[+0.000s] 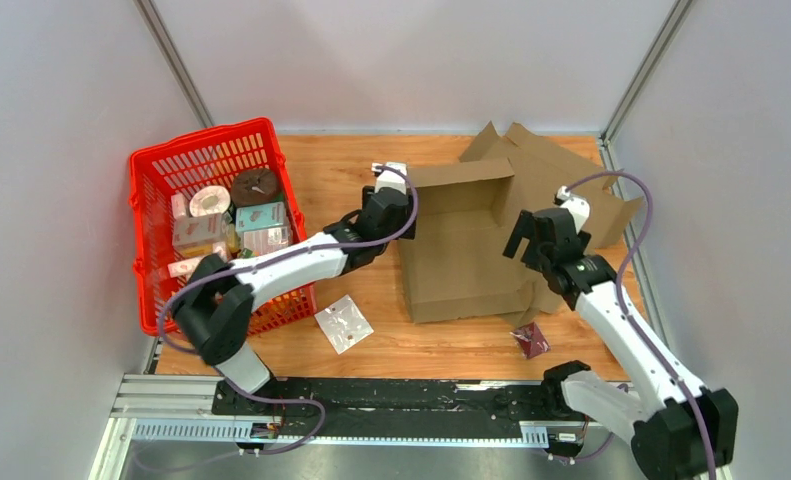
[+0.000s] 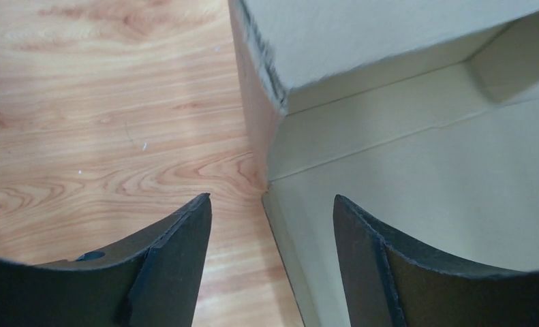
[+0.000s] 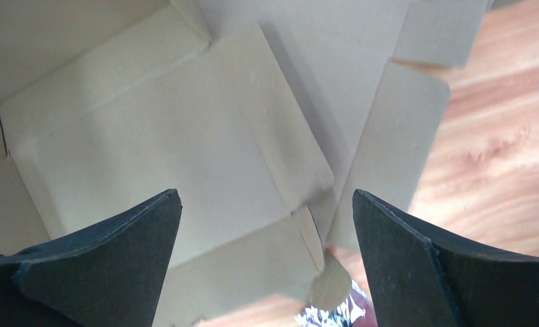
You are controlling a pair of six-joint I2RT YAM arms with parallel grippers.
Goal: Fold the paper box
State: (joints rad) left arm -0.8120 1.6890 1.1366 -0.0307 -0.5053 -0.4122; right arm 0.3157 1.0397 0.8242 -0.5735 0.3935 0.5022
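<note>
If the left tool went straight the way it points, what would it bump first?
Probably the cardboard box: its side wall lies ahead, in line with the gap of the open left tool. Depth is unclear.

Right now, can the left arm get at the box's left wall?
Probably yes. The left gripper is open and looks to straddle the left wall of the box, with the table on one side and the box floor on the other. Nothing shows in between.

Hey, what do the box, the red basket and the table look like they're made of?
Box: brown cardboard, matte; its cut edge looks ragged and layered.
Basket: probably moulded plastic, slightly glossy red, with slotted walls.
Table: wood or wood-look laminate, smooth, with visible grain; can't tell which.
</note>
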